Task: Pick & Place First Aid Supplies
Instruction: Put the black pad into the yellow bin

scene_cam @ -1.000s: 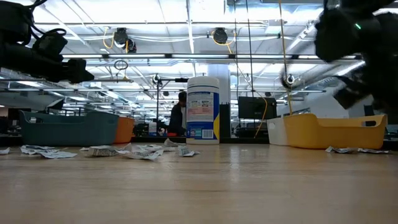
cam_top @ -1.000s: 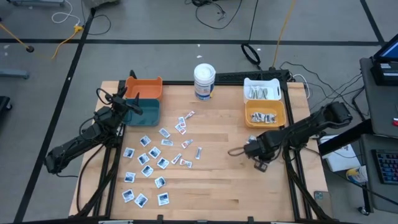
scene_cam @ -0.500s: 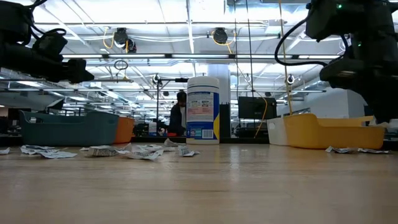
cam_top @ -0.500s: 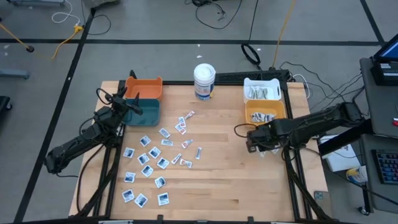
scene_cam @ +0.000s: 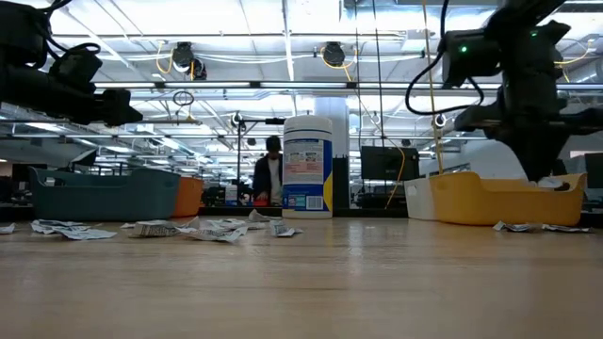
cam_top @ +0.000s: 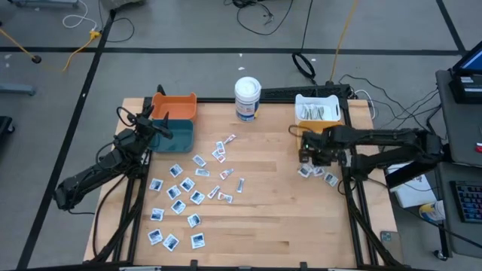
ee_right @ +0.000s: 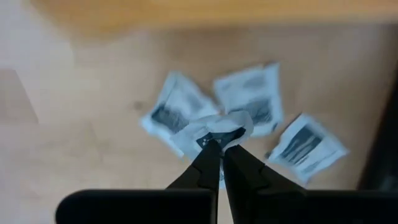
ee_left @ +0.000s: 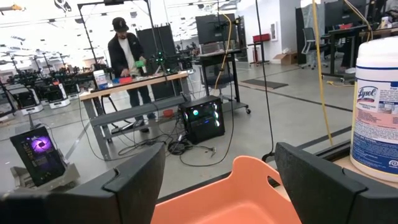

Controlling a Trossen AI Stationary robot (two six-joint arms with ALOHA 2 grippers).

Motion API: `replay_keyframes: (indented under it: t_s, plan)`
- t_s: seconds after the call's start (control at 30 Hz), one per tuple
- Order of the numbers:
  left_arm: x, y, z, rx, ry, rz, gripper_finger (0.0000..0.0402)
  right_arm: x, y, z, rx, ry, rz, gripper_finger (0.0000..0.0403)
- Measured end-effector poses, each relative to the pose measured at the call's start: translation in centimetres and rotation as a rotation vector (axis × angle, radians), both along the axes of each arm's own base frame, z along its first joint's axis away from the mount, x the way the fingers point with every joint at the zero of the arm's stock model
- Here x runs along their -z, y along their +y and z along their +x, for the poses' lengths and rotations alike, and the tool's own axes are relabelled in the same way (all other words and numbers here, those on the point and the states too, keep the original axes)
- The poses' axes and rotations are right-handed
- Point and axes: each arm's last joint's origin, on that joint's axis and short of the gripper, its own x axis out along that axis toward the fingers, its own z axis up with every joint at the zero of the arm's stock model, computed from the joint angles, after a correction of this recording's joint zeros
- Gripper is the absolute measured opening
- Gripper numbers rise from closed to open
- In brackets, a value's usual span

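First aid packets (cam_top: 184, 197) are seen from above scattered over the left half of the table (cam_top: 263, 218), with a few beside the yellow bin (cam_top: 335, 135) under the right gripper (cam_top: 309, 154). One crumpled packet (ee_right: 217, 127) is shown pinched between the right gripper's closed fingers (ee_right: 208, 165) in its wrist view. The left gripper's fingers (ee_left: 134, 177) are seen spread apart and empty over the orange-red bin (ee_left: 249, 193).

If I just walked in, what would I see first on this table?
Probably the right gripper, over the table's right side beside the yellow bin, pinching a small crumpled packet in its shut fingers above a few more packets lying on the wood. Next, the big scatter of white-and-blue sachets across the left half of the table, and the tall white tub standing at the far edge.
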Motion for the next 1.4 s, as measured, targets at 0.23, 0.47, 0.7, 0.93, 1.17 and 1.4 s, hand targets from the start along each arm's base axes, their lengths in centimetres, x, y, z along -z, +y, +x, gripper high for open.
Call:
replay_keyframes:
  t_s: [0.23, 0.47, 0.7, 0.93, 1.17, 1.4]
  plan:
    - [0.0, 0.0, 0.0, 0.0, 0.0, 0.0, 0.0308, -1.1, -3.7, -0.9, 0.091, -0.015, -0.064, 0.0004]
    - [0.0, 0.0, 0.0, 0.0, 0.0, 0.0, 0.0308, -1.1, -6.4, -2.6, 0.168, -0.008, -0.073, 0.0003]
    - [0.0, 0.0, 0.0, 0.0, 0.0, 0.0, 0.0308, -1.1, -8.0, -3.9, 0.214, 0.022, -0.121, 0.0005]
    - [0.0, 0.0, 0.0, 0.0, 0.0, 0.0, 0.0308, -0.2, -9.2, -3.5, 0.167, 0.101, -0.194, 0.0006]
    - [0.0, 0.0, 0.0, 0.0, 0.0, 0.0, 0.0308, 0.5, -10.0, -2.7, 0.154, 0.08, -0.214, 0.0014]
    - [0.0, 0.0, 0.0, 0.0, 0.0, 0.0, 0.0308, 0.1, -9.9, -2.5, 0.074, 0.08, -0.208, 0.0103]
